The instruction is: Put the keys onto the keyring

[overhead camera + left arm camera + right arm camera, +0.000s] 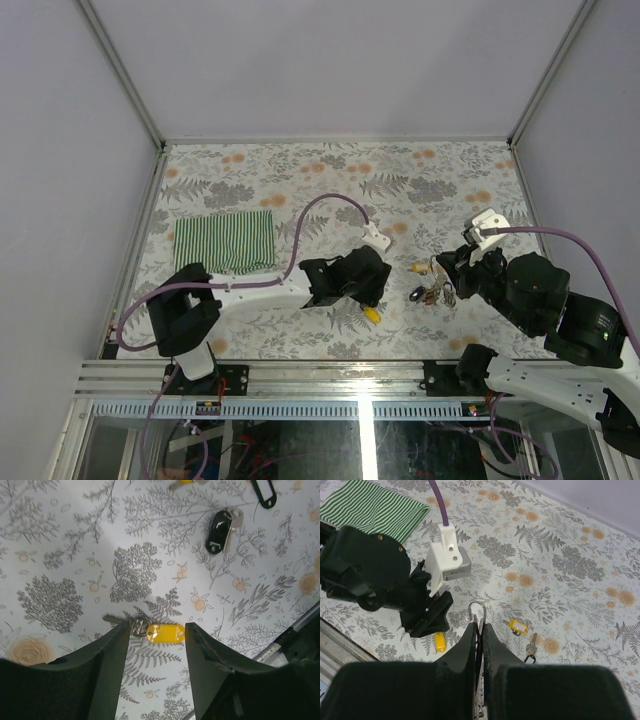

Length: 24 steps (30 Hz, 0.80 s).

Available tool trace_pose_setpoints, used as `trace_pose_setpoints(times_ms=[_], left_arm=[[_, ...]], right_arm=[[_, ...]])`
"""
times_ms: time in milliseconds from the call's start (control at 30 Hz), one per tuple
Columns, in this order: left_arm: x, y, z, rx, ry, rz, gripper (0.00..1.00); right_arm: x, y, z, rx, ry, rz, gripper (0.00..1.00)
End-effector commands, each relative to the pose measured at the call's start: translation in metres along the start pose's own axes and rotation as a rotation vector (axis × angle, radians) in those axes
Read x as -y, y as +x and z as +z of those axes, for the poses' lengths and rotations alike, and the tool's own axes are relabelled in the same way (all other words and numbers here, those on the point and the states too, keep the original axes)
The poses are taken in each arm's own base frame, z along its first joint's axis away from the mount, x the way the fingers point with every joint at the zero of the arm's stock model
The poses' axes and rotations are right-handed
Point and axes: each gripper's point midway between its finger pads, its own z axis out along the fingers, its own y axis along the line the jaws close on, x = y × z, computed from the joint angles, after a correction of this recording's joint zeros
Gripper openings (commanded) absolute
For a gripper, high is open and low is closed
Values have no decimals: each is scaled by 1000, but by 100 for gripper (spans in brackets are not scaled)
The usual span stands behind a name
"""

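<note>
Right gripper (480,628) is clamped on the keyring (477,611), loop protruding for threading, while left gripper (156,630) stands partly open, holding nothing, astride the yellow key (165,633), apparently poised to grasp it.

The right gripper (479,628) has its fingers pressed together on the keyring (477,609) — the thin wire loop stands up above the tips. Beyond, the left gripper (431,621) is just beside a yellow-tagged key (440,642); a second yellow-tagged key (518,626) lies further right.
</note>
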Motion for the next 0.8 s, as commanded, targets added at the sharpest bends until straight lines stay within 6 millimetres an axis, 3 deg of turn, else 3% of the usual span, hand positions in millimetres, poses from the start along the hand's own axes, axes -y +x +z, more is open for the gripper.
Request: trace_pose_setpoints(times_ms=[0, 167, 533, 767], left_arm=[[-4, 16, 3, -11, -80, -73, 49], [-3, 37, 5, -38, -70, -76, 49], [9, 40, 6, -99, 59, 376, 51], [12, 49, 20, -177, 108, 510, 46]], right_arm=[[1, -11, -2, 39, 10, 34, 0], [-5, -7, 4, 17, -13, 16, 0], [-11, -1, 6, -5, -41, 12, 0], [-14, 1, 5, -9, -55, 27, 0]])
